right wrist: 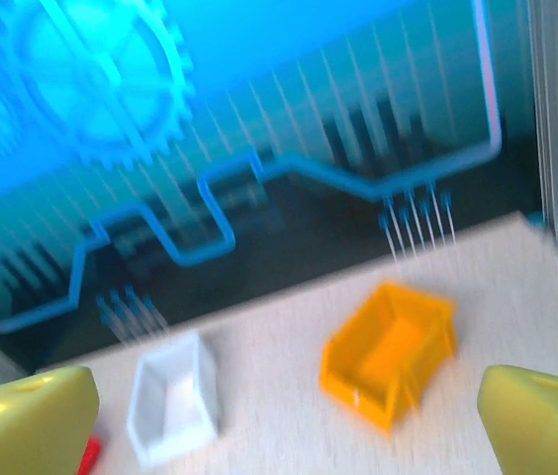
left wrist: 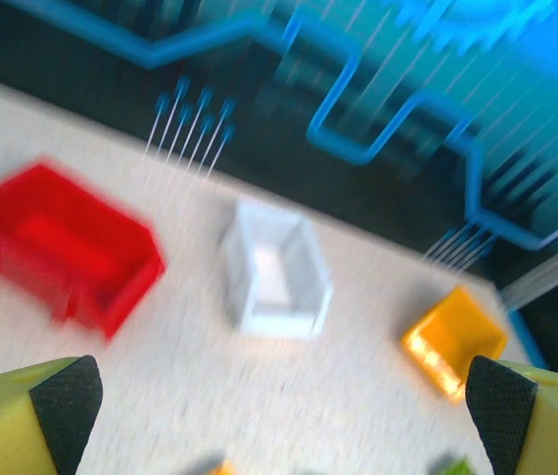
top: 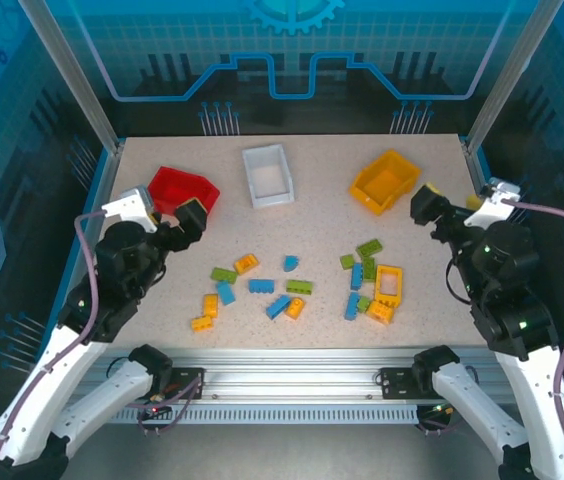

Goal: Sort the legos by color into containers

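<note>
While both arms stand raised at either side of the table [top: 322,235], the legos [top: 262,286] lie loose on its near half, between the arms and outside the bins. They fall into two loose groups. The left group holds blue, green and yellow bricks spread apart. The right group is tighter, with several bricks touching around an open yellow frame [top: 389,283].

Three bins sit in a row along the far half: the red bin [top: 174,181] on the left, the white bin [top: 265,153] in the middle and the yellow bin [top: 403,163] on the right, each well apart from the next and turned at its own angle.

The left hand [top: 167,210] hovers over the near edge of the red bin. Its fingers [left wrist: 66,396] are spread wide apart with nothing between them. The left wrist view, though blurred, shows all three bins beyond its open gap.

The right hand [top: 459,205] hangs just right of the yellow bin, near the table's right edge, its fingers [right wrist: 32,421] likewise wide apart and holding nothing. Its wrist view is blurred too, with the yellow and white bins ahead.
</note>
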